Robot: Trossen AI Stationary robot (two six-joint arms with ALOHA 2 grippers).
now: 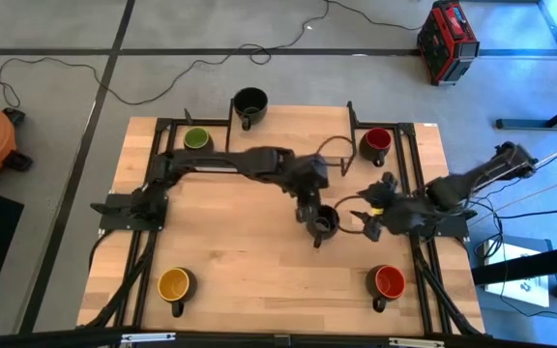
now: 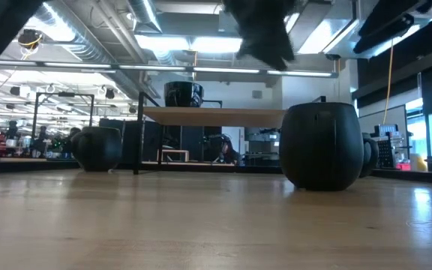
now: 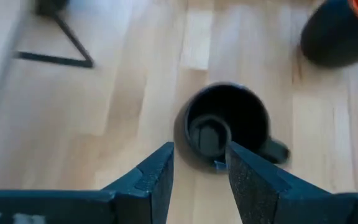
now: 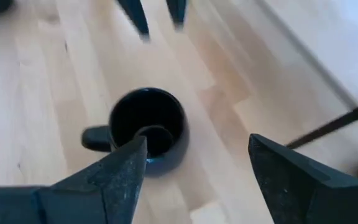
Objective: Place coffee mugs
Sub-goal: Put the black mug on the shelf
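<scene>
Black mug [image 1: 326, 221] at worktop [image 1: 240, 261] centre; left gripper [image 3: 199, 171], fingers apart, moving fast above its rim; right gripper [image 4: 194, 165], spread wide, at its 3 o'clock.

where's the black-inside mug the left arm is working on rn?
High view: black-inside mug stands mid-table, under the open left gripper, with the right gripper beside it on the right.
</scene>
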